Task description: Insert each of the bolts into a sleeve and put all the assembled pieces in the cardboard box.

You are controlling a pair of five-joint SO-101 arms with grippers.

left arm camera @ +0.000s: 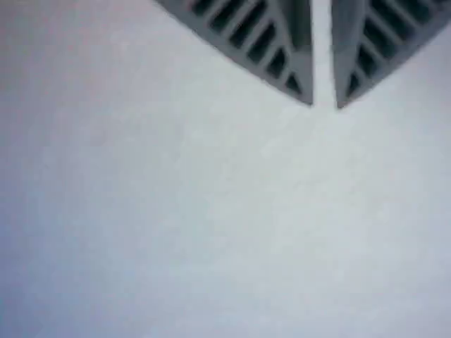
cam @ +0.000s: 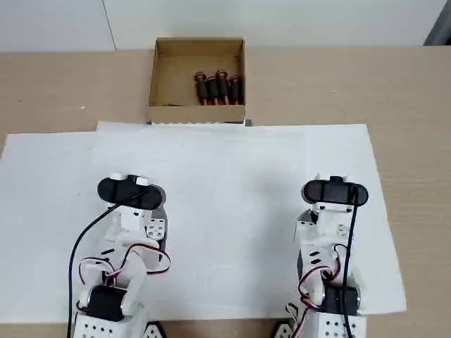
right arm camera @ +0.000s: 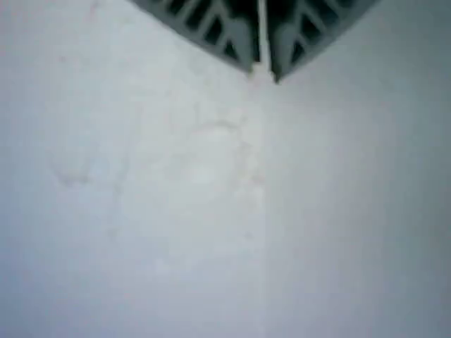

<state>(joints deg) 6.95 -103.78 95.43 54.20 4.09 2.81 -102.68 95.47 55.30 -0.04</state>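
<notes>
Both grippers were seen low over plain white paper, and nothing was held by either. On the left gripper (left arm camera: 324,104) the fingers were drawn almost together, with a thin slit left between them. On the right gripper (right arm camera: 262,74) the fingers were almost together, with a narrow gap left between them. From the high view, a wooden table (cam: 409,84) was shown, its near part covered by a white paper sheet (cam: 232,183). Two arms were placed at the near edge of that sheet, one arm (cam: 130,191) toward one side and the other arm (cam: 335,191) toward the opposite side, well apart. Just beyond the sheet's far edge the cardboard box (cam: 169,77) was set, open-topped. The assembled pieces (cam: 217,88) were laid side by side inside it, in its right half, near the front wall
</notes>
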